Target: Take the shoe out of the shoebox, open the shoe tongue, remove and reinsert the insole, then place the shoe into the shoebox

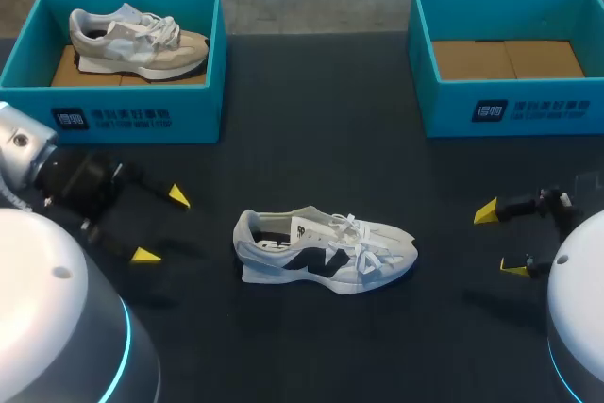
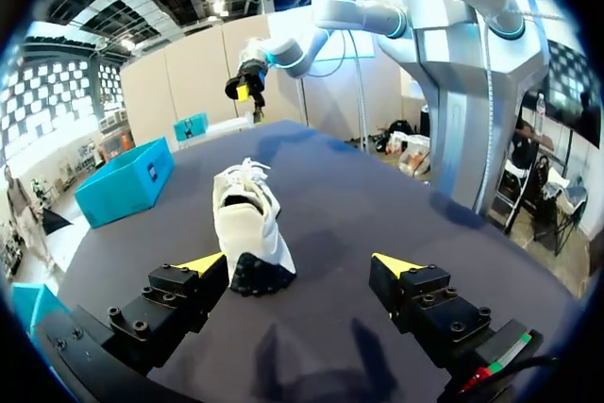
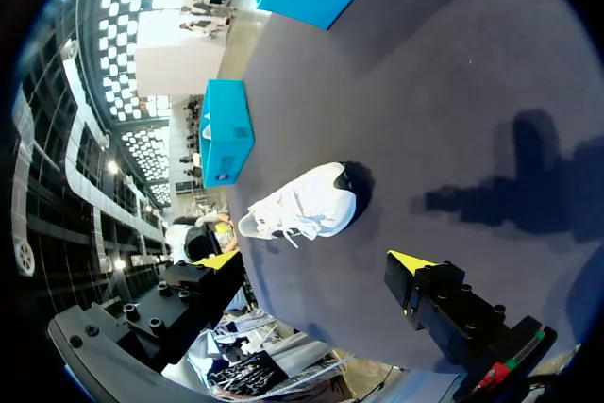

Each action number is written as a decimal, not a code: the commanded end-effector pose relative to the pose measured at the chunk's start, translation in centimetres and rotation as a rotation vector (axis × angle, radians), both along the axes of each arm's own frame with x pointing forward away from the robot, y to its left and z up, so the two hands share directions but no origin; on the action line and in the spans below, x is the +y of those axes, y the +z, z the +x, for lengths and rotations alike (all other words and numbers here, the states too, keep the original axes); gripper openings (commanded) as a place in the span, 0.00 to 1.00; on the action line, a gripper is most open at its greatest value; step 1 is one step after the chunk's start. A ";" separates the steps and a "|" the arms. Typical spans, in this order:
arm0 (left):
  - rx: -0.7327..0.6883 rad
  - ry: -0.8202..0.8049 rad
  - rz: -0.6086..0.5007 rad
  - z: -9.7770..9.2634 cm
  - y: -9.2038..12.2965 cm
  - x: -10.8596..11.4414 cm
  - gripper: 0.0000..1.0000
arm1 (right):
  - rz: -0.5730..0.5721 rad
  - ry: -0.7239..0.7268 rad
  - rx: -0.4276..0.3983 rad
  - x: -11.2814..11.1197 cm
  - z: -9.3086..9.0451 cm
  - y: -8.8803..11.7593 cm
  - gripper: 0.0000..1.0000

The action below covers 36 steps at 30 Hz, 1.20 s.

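A white sneaker with black side marks point(image 1: 326, 252) lies on its sole in the middle of the dark table, toe to the right. In the left wrist view the sneaker point(image 2: 247, 224) sits just ahead of my left gripper point(image 2: 300, 263), heel toward it. My left gripper point(image 1: 160, 226) is open with nothing between its fingers, left of the shoe. My right gripper point(image 1: 500, 239) is open and empty, right of the shoe. In the right wrist view the sneaker point(image 3: 307, 203) lies ahead of that gripper point(image 3: 316, 260). An empty teal shoebox point(image 1: 510, 92) stands at the back right.
A second teal box point(image 1: 123, 110) at the back left holds a beige and white sneaker point(image 1: 137, 40). In the left wrist view the right-hand box point(image 2: 123, 181) lies beyond the shoe. Dark table lies between both grippers and the shoe.
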State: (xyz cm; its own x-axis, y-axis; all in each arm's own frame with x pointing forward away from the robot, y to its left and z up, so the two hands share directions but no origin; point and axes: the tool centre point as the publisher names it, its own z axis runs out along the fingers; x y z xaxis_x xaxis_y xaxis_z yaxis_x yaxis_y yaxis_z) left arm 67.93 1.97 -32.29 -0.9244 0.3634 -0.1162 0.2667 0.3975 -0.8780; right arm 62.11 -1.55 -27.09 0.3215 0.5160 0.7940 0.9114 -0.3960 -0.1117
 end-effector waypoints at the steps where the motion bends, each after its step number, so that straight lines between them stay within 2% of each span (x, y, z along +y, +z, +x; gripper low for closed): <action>1: 0.047 -0.001 -0.055 0.4 -2.2 -0.2 1.00 | -0.002 -0.002 -0.003 0.0 -0.2 0.1 1.00; 11: 0.133 0.076 -0.130 0.8 -2.9 -0.7 1.00 | -0.002 -0.002 -0.003 0.0 -0.2 0.1 1.00; 16: 0.225 0.154 -0.171 1.2 -3.5 0.0 1.00 | -0.002 -0.002 -0.003 0.0 -0.2 0.1 1.00; 23: 0.246 0.179 -0.165 -0.2 -3.2 0.8 1.00 | -0.002 -0.002 -0.003 0.0 -0.2 0.1 1.00; 25: 0.251 0.178 -0.173 0.0 -3.2 1.3 1.00 | -0.002 -0.002 -0.003 0.0 -0.2 0.1 1.00; 36: 0.302 0.191 -0.183 -0.5 -5.1 2.9 1.00 | -0.002 -0.002 -0.003 0.0 -0.2 0.1 1.00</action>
